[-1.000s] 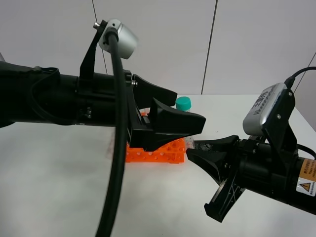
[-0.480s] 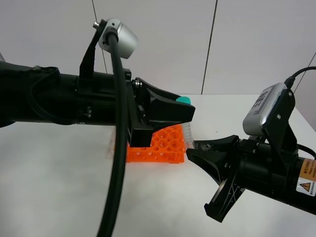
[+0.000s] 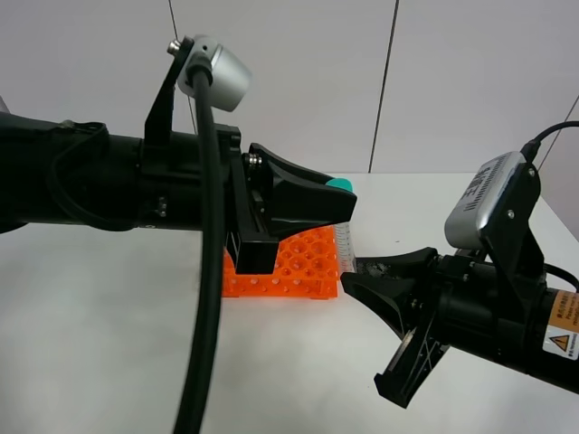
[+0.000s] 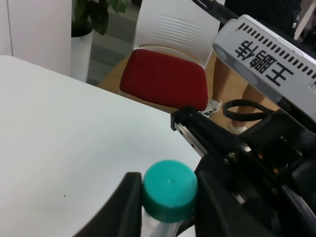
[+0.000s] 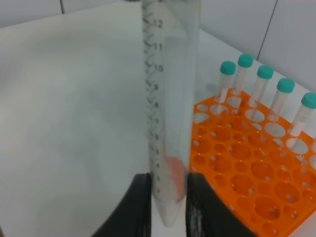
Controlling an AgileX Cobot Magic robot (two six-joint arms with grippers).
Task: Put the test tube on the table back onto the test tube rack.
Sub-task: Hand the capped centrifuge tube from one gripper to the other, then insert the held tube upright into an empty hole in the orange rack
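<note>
The test tube (image 3: 344,242) stands upright in the air, just right of the orange test tube rack (image 3: 289,267). My left gripper (image 3: 342,194) is shut on its teal cap (image 4: 170,190), a finger on each side. My right gripper (image 3: 353,271) is shut on the tube's conical tip; in the right wrist view the clear graduated tube (image 5: 170,98) rises between my fingers (image 5: 143,200). The rack (image 5: 247,168) lies beside it on the white table (image 3: 109,344), with empty holes nearest the tube.
Several other teal-capped tubes (image 5: 256,84) stand in the rack's far row. The left arm's body hides the rack's left part in the high view. Beyond the table edge stand a red chair (image 4: 165,79) and a potted plant (image 4: 94,15).
My left gripper's fingers have closed around the tube's cap; a second ago they stood open with the lower finger hanging in front of the rack. The right gripper has stayed still.
</note>
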